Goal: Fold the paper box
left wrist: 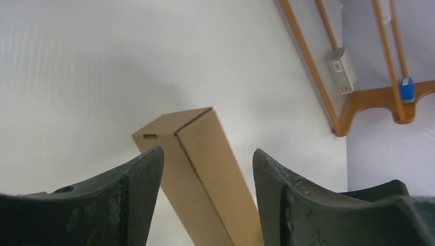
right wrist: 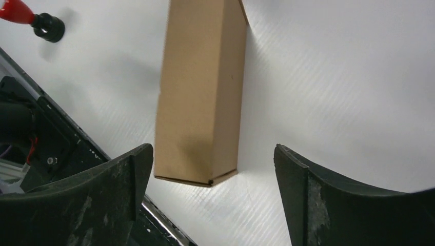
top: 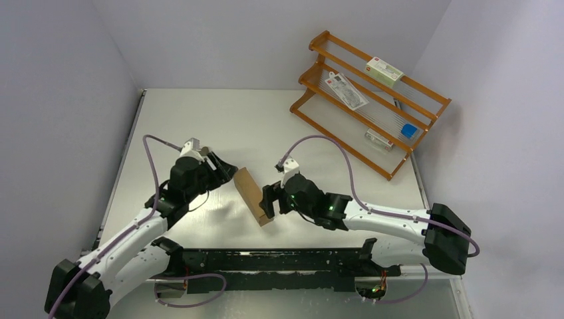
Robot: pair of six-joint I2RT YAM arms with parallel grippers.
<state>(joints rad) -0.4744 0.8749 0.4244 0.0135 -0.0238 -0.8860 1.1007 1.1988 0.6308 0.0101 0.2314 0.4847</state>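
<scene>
White surface (top: 266,126), from above: the paper box (top: 253,196) lies closed up as a long slim carton between both arms, so the folding looks essentially done. An orange rack (top: 339,139) at the back right holds small white packages (top: 384,70).

Left wrist: left claw (left wrist: 208,150) released, box just ahead.

Right wrist: right claw (right wrist: 213,146) released, clear of the box's end.
</scene>
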